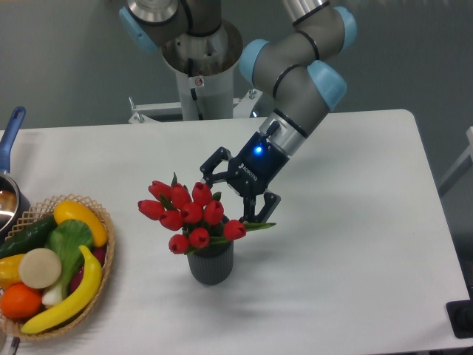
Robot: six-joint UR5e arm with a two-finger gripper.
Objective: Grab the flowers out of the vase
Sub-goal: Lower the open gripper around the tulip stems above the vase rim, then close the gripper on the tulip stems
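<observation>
Hovering tool point(235, 194) unclenched at 1 o'clock of flowers point(191, 215) in vase point(211, 265); likely light, soft, crushable buds; best gripped at bundled stems.

1. The small dark grey ribbed cylindrical vase point(211, 264) stands on the white tabletop point(355, 222), near its front edge and about mid-width.
2. The bunch of red tulip buds with green leaves point(191, 214) sits in the vase's mouth, spreading wider than it.
3. The black two-finger end effector point(235, 201) is just behind and right of the buds.
4. The woven basket of fruit point(103, 259) lies at the front left.
5. The blue-handled metal pot point(9, 194) sits behind the basket, at the left edge.
</observation>
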